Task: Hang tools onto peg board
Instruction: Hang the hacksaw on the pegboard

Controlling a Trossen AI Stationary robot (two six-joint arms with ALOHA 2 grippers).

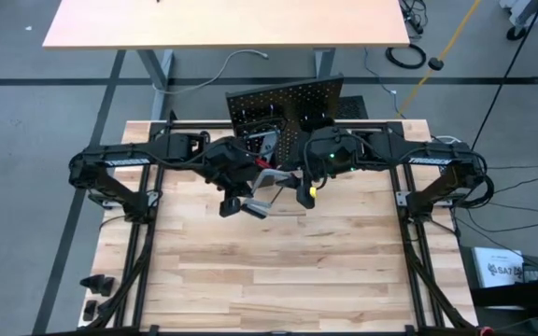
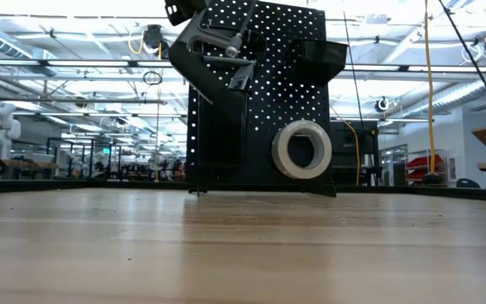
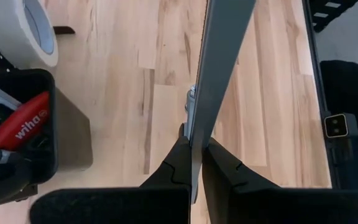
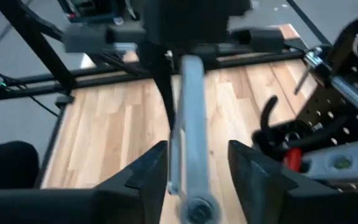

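The left gripper (image 3: 191,163) is closed on the grey hacksaw's frame (image 3: 219,68), and below it the tabletop (image 3: 266,112) is bare, so there is free room under and beside the claw. On one side of it the peg board's black bin (image 3: 39,134) (full, with a red-handled screwdriver (image 3: 20,127) inside) and the white tape roll (image 3: 33,28) block the way. The right gripper (image 4: 197,165) has its fingers apart around the same frame, facing the left arm.

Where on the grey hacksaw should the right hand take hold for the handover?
On the bare flat bar, beyond the left hand, which pinches its thin faces. The right hand already straddles that stretch, fingers on either side. The flat, narrow section probably suits a pinch across its faces.
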